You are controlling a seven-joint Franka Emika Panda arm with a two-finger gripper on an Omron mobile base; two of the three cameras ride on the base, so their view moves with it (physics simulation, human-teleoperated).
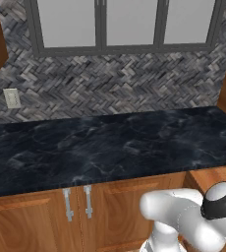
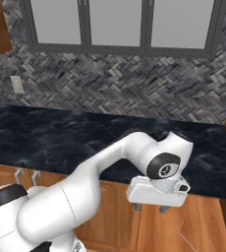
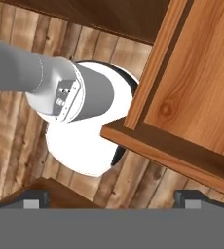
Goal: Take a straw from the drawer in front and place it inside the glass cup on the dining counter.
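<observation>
Gripper released and empty, poised over the open drawer; straw not yet taken.

Your gripper [image 2: 150,209] hangs with jaws spread wide and nothing between them, its fingertips [image 3: 36,198] pointing down just beyond the front edge of the black worktop [image 2: 46,138]. The drawer [image 2: 203,221] stands pulled out just to its right; in the hand view its wooden corner and floor lie right of the tips. A very thin pale line on that wood, near and right of the gripper, is in my judgement the straw [image 2: 187,237]; it is too faint to confirm. Its long axis appears to run diagonally, far-left to near-right. Shift right and down, jaws across that axis.
</observation>
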